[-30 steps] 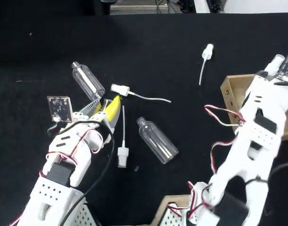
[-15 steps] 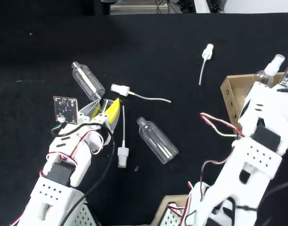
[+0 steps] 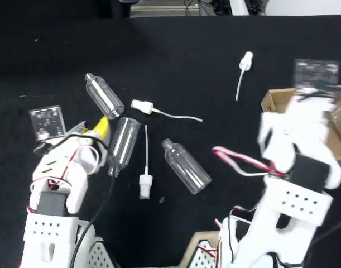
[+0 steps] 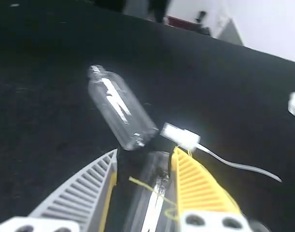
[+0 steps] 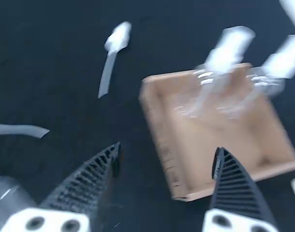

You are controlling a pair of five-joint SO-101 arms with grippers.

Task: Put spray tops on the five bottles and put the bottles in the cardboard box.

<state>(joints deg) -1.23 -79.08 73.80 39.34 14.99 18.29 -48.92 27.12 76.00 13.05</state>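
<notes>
Bottle outside left pincer [image 4: 146, 155], jaws not touching it

Black table [image 3: 187, 44]. Clear and colourless, each bottle [image 3: 185, 166], with bright glints. White spray tops [image 3: 145, 106], white tubes. Plain brown cardboard box [image 5: 159, 125]. Left gripper [image 4: 146, 154]: one finger grey, one yellow, both ribbed. Right gripper [image 5: 167, 148]: black, ribbed. White arms [image 3: 64, 173] with rows of small dark holes; red and white wires [image 3: 226, 157].

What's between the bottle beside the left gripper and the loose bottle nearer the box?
A spray top with its tube, between the bottle beside the left gripper and the loose bottle, high view.
</notes>
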